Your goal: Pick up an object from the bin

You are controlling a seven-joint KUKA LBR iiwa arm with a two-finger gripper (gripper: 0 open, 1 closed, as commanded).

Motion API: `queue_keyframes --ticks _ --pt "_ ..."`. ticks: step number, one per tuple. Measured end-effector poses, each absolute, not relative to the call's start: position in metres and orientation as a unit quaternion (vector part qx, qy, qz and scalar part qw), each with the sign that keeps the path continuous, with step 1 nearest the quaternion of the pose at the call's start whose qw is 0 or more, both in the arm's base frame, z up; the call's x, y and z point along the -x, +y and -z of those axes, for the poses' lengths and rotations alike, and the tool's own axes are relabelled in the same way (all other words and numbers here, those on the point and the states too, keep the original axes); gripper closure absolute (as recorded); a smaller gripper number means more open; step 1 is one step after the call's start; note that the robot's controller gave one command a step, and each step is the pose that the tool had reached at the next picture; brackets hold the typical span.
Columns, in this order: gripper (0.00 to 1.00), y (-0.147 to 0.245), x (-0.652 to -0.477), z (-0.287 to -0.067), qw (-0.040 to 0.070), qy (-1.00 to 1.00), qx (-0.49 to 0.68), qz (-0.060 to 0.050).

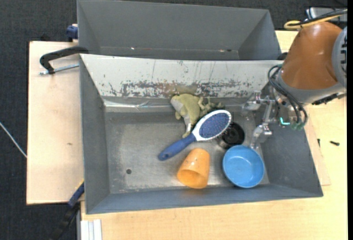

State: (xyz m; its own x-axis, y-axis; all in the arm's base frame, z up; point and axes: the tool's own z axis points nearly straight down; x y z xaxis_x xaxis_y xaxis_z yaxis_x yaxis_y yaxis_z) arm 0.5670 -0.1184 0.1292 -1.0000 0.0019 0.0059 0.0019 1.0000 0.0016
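My gripper [258,135] hangs at the right side of the bin, its metal fingers pointing down just above the far rim of a blue bowl [242,166]. Nothing shows between the fingers. Left of the gripper lies a small black round thing [234,134], partly under the white head of a blue hairbrush [196,134] that slants down to the left. An orange cup [194,168] lies on its side beside the bowl.
A pale green soft toy [188,105] sits against the back wall, behind the brush head. The left third of the bin floor is bare grey metal. The arm with its orange cover stands over the bin's right rim.
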Motion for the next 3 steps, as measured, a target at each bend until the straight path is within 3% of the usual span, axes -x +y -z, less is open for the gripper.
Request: queue_keyframes --ticks 1,2,3 --pt "0.00 -0.003 -0.552 -0.077 -0.001 -0.998 -0.057 -0.001" --pt "1.00 -0.004 -0.554 -0.079 -0.003 -0.998 -0.056 0.000" --pt "1.00 -0.032 -0.558 -0.208 -0.007 -0.997 -0.080 -0.001"
